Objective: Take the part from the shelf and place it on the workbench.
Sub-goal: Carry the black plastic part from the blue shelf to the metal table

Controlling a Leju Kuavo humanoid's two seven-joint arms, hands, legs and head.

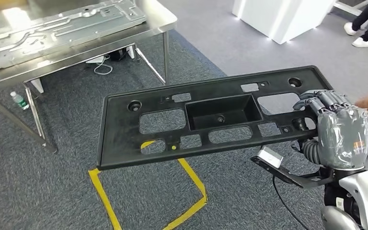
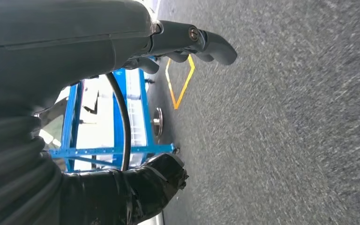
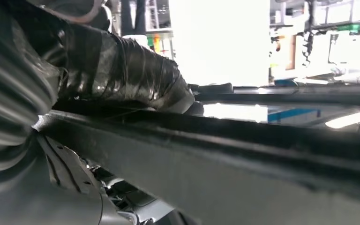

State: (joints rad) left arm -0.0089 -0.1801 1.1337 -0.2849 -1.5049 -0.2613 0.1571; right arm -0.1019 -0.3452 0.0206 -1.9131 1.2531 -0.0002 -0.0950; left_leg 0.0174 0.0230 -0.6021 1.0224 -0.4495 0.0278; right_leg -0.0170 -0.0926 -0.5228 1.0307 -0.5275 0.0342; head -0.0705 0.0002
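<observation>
right hand (image 1: 338,122) gripping flat black plastic part (image 1: 211,117), mid-frame | left hand (image 2: 187,44) loose, holding nothing | shiny steel workbench (image 1: 163,21) upper left

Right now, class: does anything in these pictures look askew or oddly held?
Yes. The long black part is gripped only at one end by the right hand, so most of it juts out unsupported over the carpet, tilted, short of the steel workbench. The left hand holds nothing.

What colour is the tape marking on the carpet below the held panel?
Yellow tape outline on the grey carpet, clearest in the head view.
</observation>
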